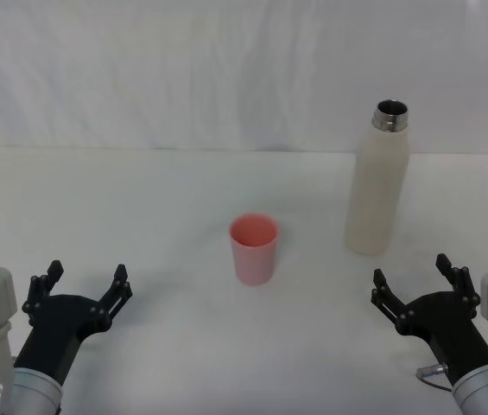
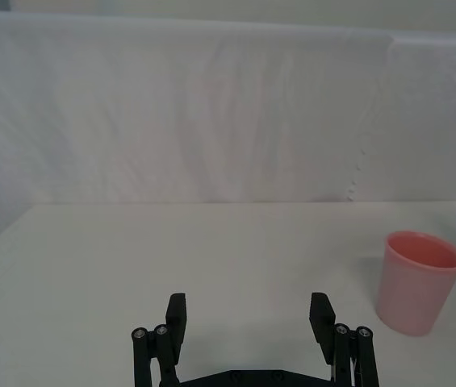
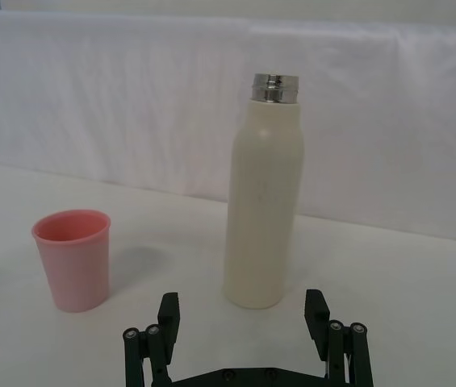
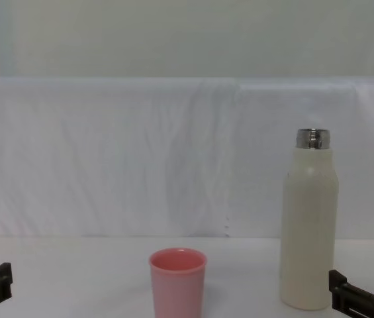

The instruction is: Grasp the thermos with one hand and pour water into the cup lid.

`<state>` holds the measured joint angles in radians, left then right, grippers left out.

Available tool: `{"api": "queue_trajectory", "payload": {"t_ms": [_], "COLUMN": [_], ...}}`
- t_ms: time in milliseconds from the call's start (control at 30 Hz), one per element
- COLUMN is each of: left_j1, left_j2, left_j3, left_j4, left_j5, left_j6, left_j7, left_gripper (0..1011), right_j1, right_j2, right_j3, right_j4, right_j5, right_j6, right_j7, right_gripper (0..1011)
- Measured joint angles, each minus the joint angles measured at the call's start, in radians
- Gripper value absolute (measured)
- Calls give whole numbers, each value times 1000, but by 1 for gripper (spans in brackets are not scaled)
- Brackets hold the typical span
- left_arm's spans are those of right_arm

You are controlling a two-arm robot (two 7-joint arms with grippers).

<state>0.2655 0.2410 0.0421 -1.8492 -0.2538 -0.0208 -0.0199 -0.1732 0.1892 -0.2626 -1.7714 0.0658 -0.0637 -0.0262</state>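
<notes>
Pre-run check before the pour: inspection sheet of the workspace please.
Surface: white table, dry, bare around the items.
Thermos: upright, uncapped, far right.
Cup lid: upright, mouth up, centre, apart from thermos.
Clutter: nothing seen.
Left end effector: open, near edge, holding nothing.
Right end effector: open, just short of the thermos.
Cables: one grey cable at right wrist.
Surroundings: white cloth backdrop.

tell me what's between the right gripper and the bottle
Nothing: in the head view only bare white table separates the open right gripper from the upright bottle. The pink cup stands off to the left.
</notes>
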Motion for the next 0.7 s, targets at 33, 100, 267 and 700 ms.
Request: {"api": "queue_trajectory", "payload": {"t_ms": [33, 100, 267, 700], "left_j1": [0, 0, 0, 0], "left_j2": [0, 0, 0, 0], "left_j3": [0, 0, 0, 0], "left_j4": [0, 0, 0, 0], "left_j5": [0, 0, 0, 0], "left_j6": [0, 0, 0, 0], "left_j7": [0, 0, 0, 0], "left_gripper": [1001, 1001, 1001, 1001], "right_j1": [0, 0, 0, 0], "right_j2": [0, 0, 0, 0], "right_j3": [0, 0, 0, 0], "right_j4": [0, 0, 0, 0], "right_j5": [0, 0, 0, 0], "right_j6": [0, 0, 0, 0], "right_j7": [0, 0, 0, 0], "right_gripper": [1000, 1000, 1000, 1000]}}
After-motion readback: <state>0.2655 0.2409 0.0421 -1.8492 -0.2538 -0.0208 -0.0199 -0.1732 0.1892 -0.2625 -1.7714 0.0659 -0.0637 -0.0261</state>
